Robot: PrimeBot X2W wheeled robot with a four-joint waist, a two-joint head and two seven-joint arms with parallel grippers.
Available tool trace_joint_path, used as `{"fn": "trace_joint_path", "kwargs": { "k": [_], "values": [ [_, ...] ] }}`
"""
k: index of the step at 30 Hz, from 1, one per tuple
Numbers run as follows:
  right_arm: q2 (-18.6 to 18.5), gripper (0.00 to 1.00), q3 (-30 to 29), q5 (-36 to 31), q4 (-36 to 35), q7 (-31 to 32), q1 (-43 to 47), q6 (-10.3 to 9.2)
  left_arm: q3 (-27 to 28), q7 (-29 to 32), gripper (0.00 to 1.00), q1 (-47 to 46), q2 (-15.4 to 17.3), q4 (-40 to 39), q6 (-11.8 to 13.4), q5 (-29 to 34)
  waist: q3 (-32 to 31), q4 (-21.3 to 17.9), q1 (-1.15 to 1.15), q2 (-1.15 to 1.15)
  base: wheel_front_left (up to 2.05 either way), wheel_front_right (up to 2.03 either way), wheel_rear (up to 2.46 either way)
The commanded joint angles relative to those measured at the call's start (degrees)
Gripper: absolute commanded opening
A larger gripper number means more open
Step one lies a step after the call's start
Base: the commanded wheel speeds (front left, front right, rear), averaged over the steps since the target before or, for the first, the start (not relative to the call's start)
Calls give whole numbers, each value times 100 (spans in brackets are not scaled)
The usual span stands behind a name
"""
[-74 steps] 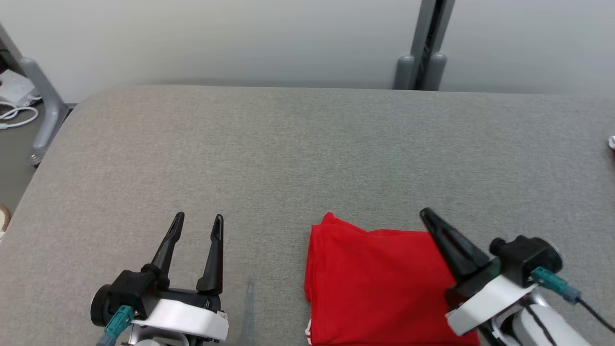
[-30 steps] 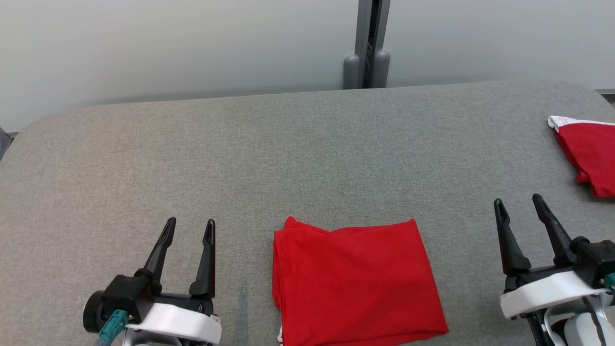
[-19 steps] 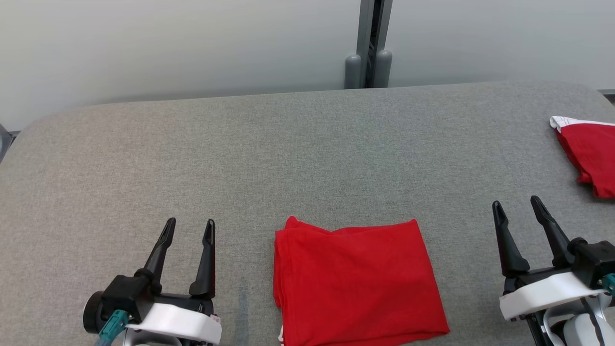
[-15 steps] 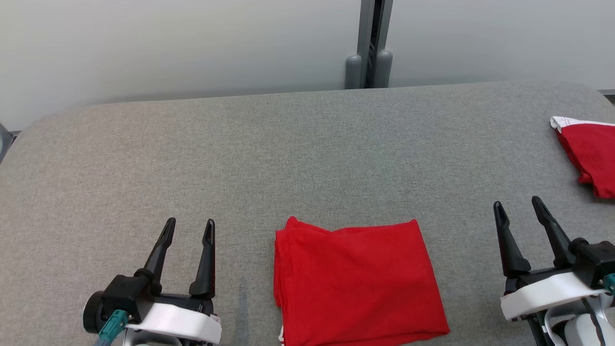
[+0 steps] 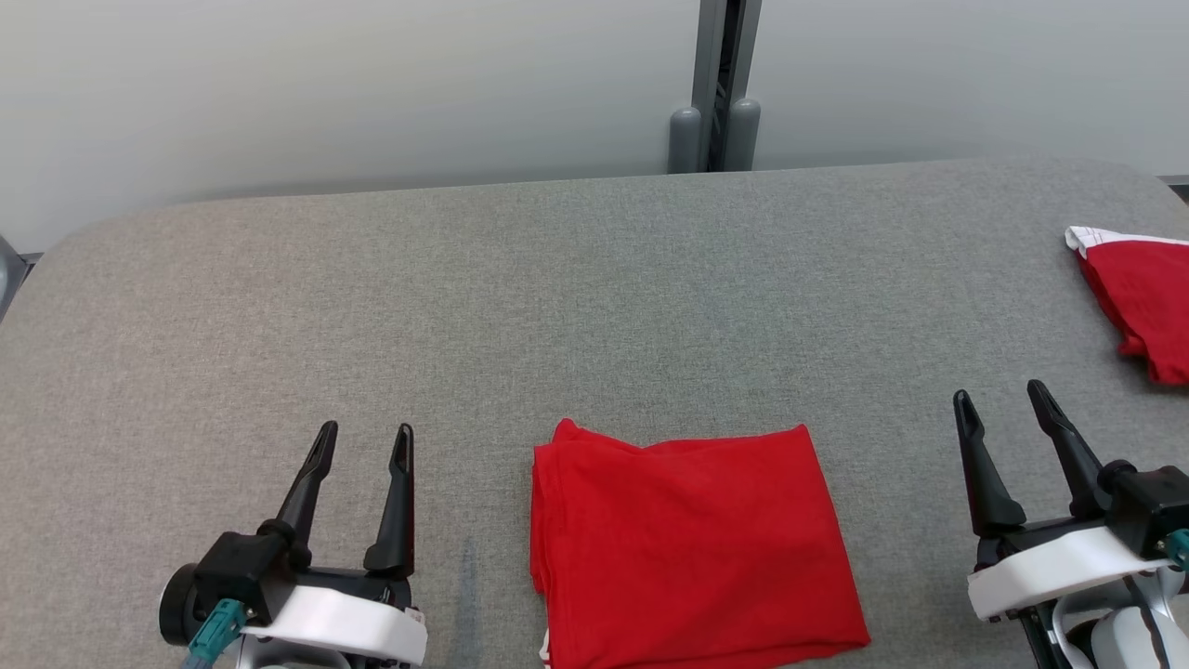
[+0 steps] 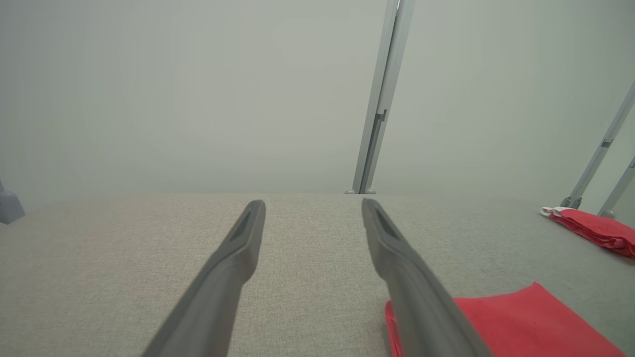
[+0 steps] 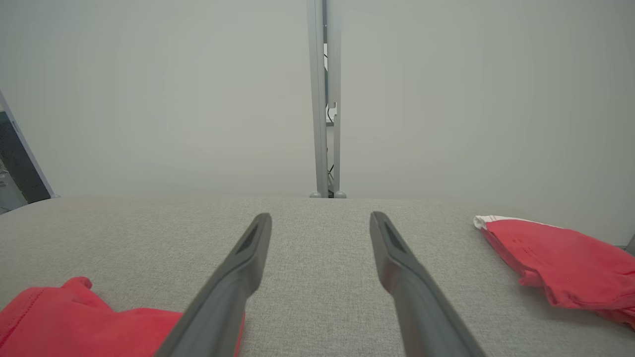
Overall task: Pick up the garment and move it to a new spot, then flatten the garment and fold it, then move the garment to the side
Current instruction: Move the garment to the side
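1. The left gripper (image 5: 365, 429) is low on the left, fingers apart, holding nothing.
2. The garment (image 5: 692, 544) lies folded on the table (image 5: 557, 307), between the grippers.
3. The right gripper (image 5: 998, 390) has its fingers apart too, holding nothing.
4. A red cloth (image 5: 1138, 297) lies far right.

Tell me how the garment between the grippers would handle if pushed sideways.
The garment looks thin and limp, so probably floppy if lifted by one edge. Its stacked layers may bunch or unfold when pushed over the cloth-covered table.
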Motion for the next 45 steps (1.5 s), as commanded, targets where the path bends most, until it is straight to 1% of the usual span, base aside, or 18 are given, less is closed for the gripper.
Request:
{"fn": "trace_joint_path", "kwargs": {
  "k": [1, 11, 17, 20, 23, 28, 39, 41, 45],
  "values": [
    [-48, 100, 2, -23, 17, -24, 45, -2, 11, -9, 100, -3, 21, 9, -3, -22, 0, 6, 0, 0, 0, 0, 0],
    [-68, 100, 39, -1, 40, -24, 44, -2, -2, -9, 100, -5, 21, 33, 13, -14, 4, 23, 0, 0, 0, 0, 0],
    [-48, 100, 249, 143, 148, -24, 59, -2, -26, -9, 100, -72, 21, 7, -3, 9, 112, 46, 0, 0, 0, 0, 0],
    [-24, 100, 523, 352, 252, -23, 115, -2, -59, -9, 100, -118, 21, 2, -14, 25, 183, 73, 0, 0, 0, 0, 0],
    [-123, 100, 954, 626, 386, -24, 166, -2, -57, -9, 100, -129, 21, 20, -24, 46, 224, 93, 0, 0, 0, 0, 0],
    [-200, 100, 1444, 1159, 847, 152, 180, -2, -49, -9, 100, -159, 21, 34, -32, 59, 286, 122, 0, 0, 0, 0, 0],
    [-201, 100, 2068, 2073, 1522, 352, -195, -2, -124, -9, 100, -279, 21, 83, -77, 102, 442, 257, 0, 0, 0, 0, 0],
    [-271, 100, 2169, 2201, 1607, 354, -288, -2, -134, -9, 100, -295, 21, 91, -86, 108, 471, 288, 0, 0, 0, 0, 0],
    [-283, 100, 2388, 2446, 1828, 406, -424, -2, -170, -9, 100, -321, 22, 110, -95, 121, 512, 347, 0, 0, 0, 0, 0]
  ]
}}
